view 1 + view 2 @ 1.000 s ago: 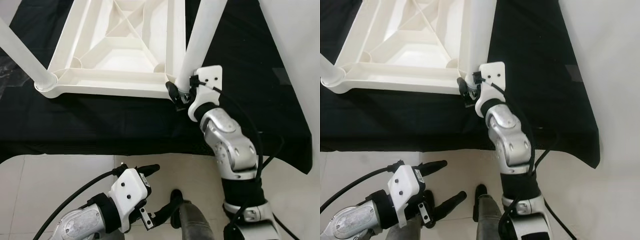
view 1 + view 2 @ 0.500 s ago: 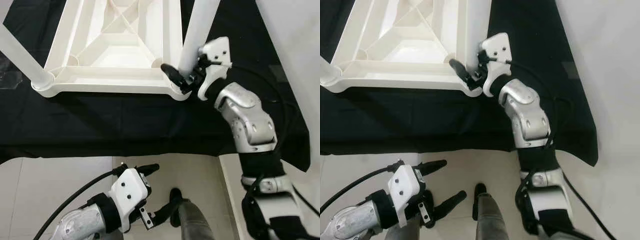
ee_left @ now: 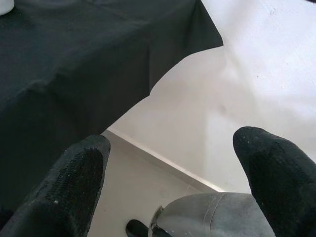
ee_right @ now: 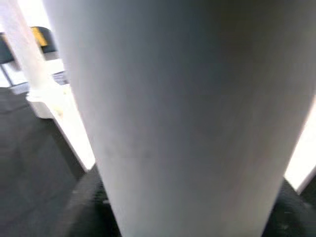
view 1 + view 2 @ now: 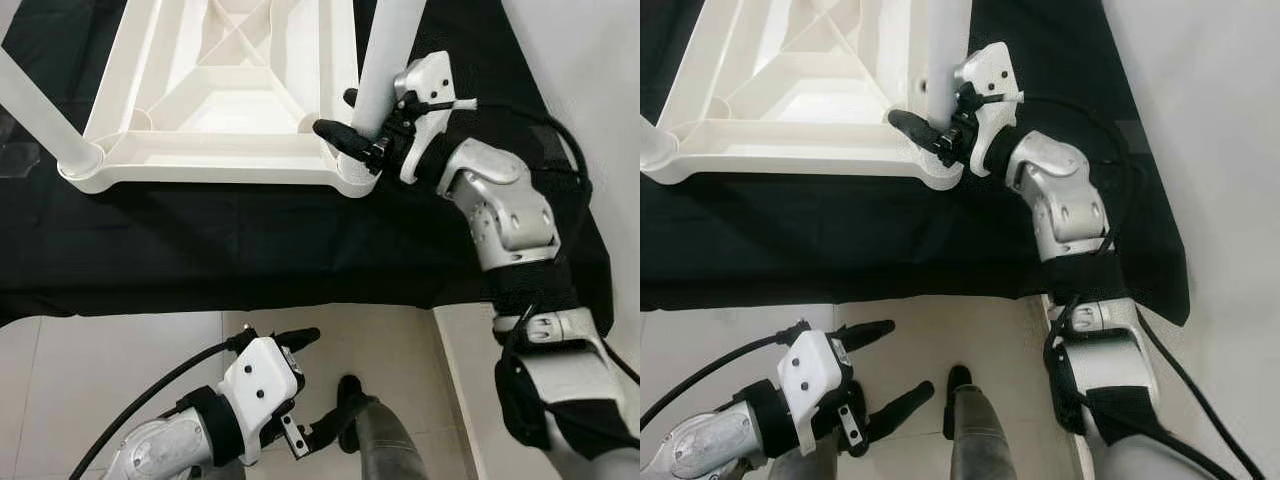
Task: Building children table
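Upturned white tabletop — two legs socketed, right gripper fingers clasping near-corner leg; left gripper fingers spread, idle — further legs unconfirmed.

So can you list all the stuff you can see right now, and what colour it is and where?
Upturned table top: one, white, lying upside down on the black cloth.
Table legs: two in view, white; one stands in the near right corner socket, one in the near left corner.
Cloth: one, black, spread over a raised worktable, under the table top.
Floor: pale tiles, in front of the cloth.
Right end effector: one, black fingers, around the base of the right leg.
Left end effector: one, black fingers spread open, held low over the tiles.
Arms: two, silver; right reaching forward, left low at the near left.
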`<state>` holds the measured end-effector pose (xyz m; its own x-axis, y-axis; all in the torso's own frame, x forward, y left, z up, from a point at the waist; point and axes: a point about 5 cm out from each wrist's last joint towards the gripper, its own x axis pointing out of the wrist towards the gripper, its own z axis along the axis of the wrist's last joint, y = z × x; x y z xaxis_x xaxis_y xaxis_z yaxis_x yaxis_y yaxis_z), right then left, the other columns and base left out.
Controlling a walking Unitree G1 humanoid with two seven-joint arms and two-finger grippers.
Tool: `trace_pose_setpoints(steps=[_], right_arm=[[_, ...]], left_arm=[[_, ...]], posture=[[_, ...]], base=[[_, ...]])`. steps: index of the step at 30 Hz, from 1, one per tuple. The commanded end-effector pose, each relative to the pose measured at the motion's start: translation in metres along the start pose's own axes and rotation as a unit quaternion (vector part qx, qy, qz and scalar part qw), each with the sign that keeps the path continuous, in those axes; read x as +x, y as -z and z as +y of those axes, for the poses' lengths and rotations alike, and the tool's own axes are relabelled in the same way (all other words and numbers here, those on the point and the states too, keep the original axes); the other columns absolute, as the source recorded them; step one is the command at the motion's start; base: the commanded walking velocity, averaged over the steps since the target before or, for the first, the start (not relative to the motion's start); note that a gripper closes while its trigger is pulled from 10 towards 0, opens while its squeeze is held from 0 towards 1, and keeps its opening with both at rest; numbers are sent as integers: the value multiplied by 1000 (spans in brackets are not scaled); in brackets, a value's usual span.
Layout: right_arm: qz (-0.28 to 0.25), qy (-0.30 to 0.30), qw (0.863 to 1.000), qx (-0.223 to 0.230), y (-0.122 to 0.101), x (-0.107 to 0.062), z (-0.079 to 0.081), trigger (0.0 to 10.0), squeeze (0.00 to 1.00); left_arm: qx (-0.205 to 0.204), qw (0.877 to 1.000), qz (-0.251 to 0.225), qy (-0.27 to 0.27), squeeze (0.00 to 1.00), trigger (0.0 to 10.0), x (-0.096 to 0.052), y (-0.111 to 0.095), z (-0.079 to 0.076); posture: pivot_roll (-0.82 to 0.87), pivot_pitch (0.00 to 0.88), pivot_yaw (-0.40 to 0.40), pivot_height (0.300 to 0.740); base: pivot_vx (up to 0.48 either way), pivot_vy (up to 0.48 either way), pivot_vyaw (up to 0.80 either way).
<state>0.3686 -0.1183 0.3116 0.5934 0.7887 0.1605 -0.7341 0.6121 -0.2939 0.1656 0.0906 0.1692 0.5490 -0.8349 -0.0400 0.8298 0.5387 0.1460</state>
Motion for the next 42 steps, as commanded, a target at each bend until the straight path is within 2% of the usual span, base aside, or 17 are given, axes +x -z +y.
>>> trace_pose_setpoints(steps=[1,9,11,13,14,15,18,24,28,29,30,31,32,33,38,39,42], right_arm=[[-1,-29,1000,9,4,3,5,0,0],[35,4,999,12,20,-4,2,0,0],[94,133,987,15,45,-12,3,0,0],[146,320,936,30,73,-35,14,0,0],[146,320,936,30,73,-35,14,0,0],[166,346,923,43,84,-42,30,0,0],[178,349,916,84,99,-41,51,0,0],[154,340,925,72,88,-19,37,0,0],[154,344,923,73,85,-17,38,235,0],[153,349,922,73,83,-17,39,10000,0],[156,342,924,71,81,-15,39,10000,75],[155,338,925,71,78,-16,37,10000,1000],[155,338,925,71,78,-16,37,10000,1000],[122,306,941,74,66,-14,27,10000,1000],[56,239,967,70,45,-10,18,10000,957],[41,204,976,64,39,-9,12,10000,0],[35,160,986,35,30,-12,0,10000,0]], left_arm=[[-9,1000,6,5,0,10000,0,4,-5],[-10,1000,6,6,0,10000,1,5,-5],[-10,1000,5,3,0,10000,1,6,-3],[-10,1000,3,0,0,10000,0,6,-3],[-10,1000,3,0,0,10000,0,6,-3],[-9,1000,2,-2,0,10000,1,5,-2],[-6,1000,0,-9,0,10000,2,4,0],[14,998,15,-59,0,10000,-5,6,13],[18,997,18,-76,0,10000,-7,6,17],[21,996,20,-87,0,10000,-9,6,20],[26,994,23,-108,0,10000,-12,6,23],[32,991,26,-127,0,10000,-15,6,26],[32,991,26,-127,0,10000,-15,6,26],[48,985,36,-162,0,10000,-22,5,33],[59,979,43,-188,0,10000,-28,5,39],[61,978,43,-194,0,10000,-30,4,41],[66,976,41,-202,0,10000,-31,3,44]], posture=[[58,397,-62,740],[36,388,-70,740],[31,388,-73,740],[26,388,-79,740],[26,388,-79,740],[47,404,-73,740],[47,383,-59,740],[66,384,-63,740],[74,387,-68,740],[74,387,-68,740],[86,392,-69,740],[87,392,-69,740],[87,392,-69,740],[96,394,-65,740],[93,396,-62,740],[92,394,-62,740],[97,395,-66,740]], base=[[0,0,0],[0,0,0],[0,0,0],[0,0,0],[0,0,0],[0,0,0],[0,0,0],[0,0,0],[0,0,0],[0,0,0],[0,0,0],[0,0,0],[0,0,0],[0,0,0],[0,0,0],[0,0,0],[0,0,0]])
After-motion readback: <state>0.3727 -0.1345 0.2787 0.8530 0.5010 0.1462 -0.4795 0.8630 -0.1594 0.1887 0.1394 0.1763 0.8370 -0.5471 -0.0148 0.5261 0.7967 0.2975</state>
